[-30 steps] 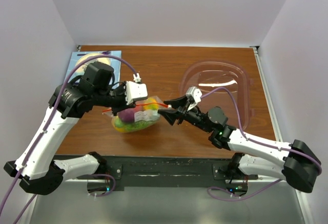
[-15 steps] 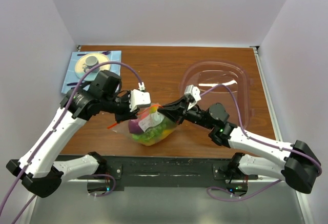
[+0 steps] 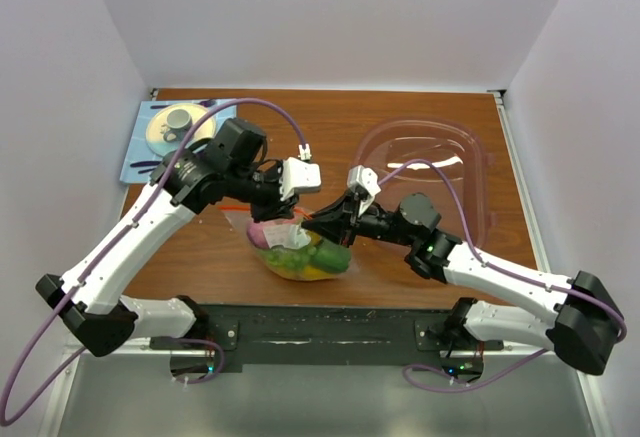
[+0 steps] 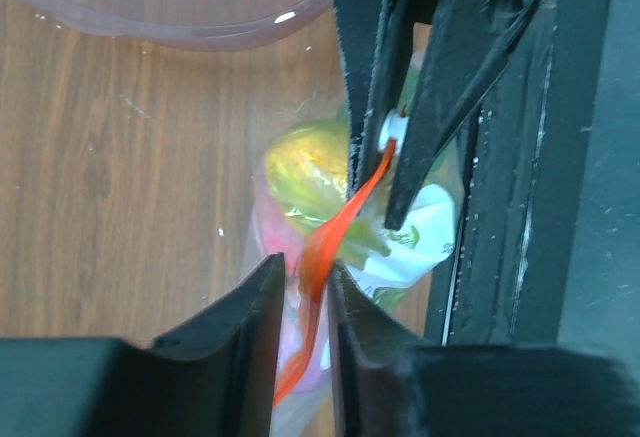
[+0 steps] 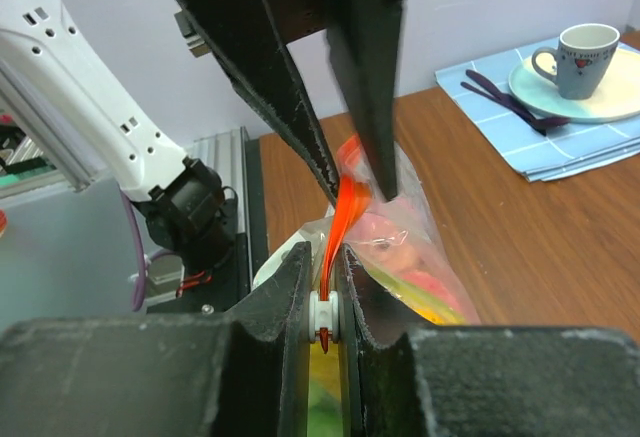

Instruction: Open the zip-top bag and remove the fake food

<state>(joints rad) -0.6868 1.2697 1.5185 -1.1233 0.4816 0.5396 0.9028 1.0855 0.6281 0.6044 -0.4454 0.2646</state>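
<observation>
Last second: right gripper (image 5: 322,292) jaws have snapped down from wide and now clamp the white slider (image 5: 322,319). Left gripper (image 4: 307,282) jaws have eased off a full pinch to a narrow gap, with the orange-red zip strip (image 4: 345,212) running loose between them. Both arms have dragged the zip-top bag (image 3: 300,255) right and nearer, so it's between the arms by the front edge of the counter (image 3: 330,127), just left of the oval tub (image 3: 430,157); can't tell if its base rests on the wood. My read: slider pull is set up, but left must re-pinch or the strip just slides. Bag is thin crinkly clear film, slack and floppy. Fake food (image 3: 312,259) all inside: glossy rounded hard-plastic lumps, yellow, green, pink
</observation>
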